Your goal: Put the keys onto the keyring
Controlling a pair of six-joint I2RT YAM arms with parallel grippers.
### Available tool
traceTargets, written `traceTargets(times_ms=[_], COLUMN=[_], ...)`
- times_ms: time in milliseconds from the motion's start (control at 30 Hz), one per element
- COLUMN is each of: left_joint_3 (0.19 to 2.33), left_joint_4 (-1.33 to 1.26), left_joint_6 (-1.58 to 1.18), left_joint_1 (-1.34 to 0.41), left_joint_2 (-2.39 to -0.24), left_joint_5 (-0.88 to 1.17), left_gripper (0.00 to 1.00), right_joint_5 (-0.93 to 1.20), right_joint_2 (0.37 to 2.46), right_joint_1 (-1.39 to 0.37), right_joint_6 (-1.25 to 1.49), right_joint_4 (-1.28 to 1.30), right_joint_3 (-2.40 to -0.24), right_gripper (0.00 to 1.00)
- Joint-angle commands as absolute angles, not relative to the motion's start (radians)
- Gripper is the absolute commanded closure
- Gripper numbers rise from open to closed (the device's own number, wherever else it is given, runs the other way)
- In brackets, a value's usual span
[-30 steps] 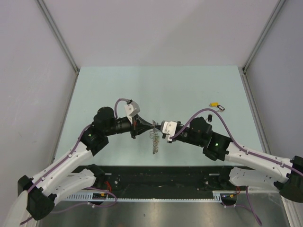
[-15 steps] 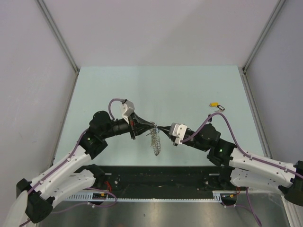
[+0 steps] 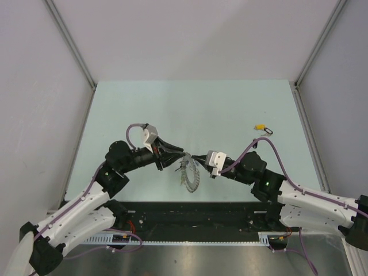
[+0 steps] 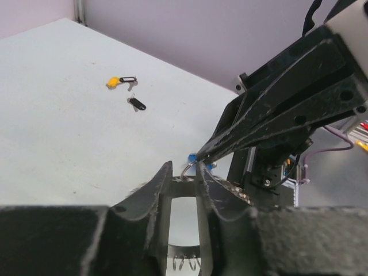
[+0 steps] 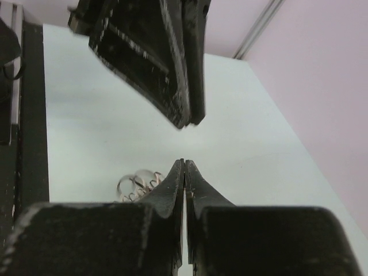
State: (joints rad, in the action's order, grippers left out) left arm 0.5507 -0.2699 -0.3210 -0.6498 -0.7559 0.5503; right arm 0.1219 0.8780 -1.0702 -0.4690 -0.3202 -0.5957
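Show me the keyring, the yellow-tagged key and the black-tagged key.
keyring [image 3: 190, 175], top view, on its ribbed band.
yellow-tagged key [image 4: 113, 82], left wrist view, on its yellow tag.
black-tagged key [image 4: 137, 104], left wrist view, on its black tag.

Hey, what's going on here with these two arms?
Both arms meet at the keyring. The left gripper has its jaws slightly parted at the ring. The right gripper is shut, its tip at the ring, though I can't tell whether it grips. A yellow key and a black key lie loose on the table, away from the ring.
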Motion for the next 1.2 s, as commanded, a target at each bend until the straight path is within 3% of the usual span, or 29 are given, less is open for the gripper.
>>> traceTargets(times_ms=[0, 200, 467, 1167], left_joint_3=[0.681, 0.859, 0.977, 1.023], left_joint_4=[-0.078, 0.234, 0.392, 0.471], left_joint_6=[-0.108, 0.171, 0.383, 0.499], left_joint_1=[-0.641, -0.64, -0.641, -0.646], left_joint_2=[-0.729, -0.804, -1.008, -1.224], left_joint_5=[0.548, 0.667, 0.819, 1.019], left_gripper=[0.7, 0.52, 0.46, 0.59], right_joint_5=[0.178, 0.274, 0.322, 0.342], right_joint_2=[0.847, 0.874, 0.911, 0.936], right_joint_1=[-1.039, -1.006, -0.996, -0.997], right_joint_6=[-0.503, -0.543, -0.56, -0.56], right_joint_4=[-0.257, -0.129, -0.051, -0.034], right_joint_3=[-0.641, -0.716, -0.772, -0.79], right_gripper=[1.0, 1.0, 1.0, 1.0])
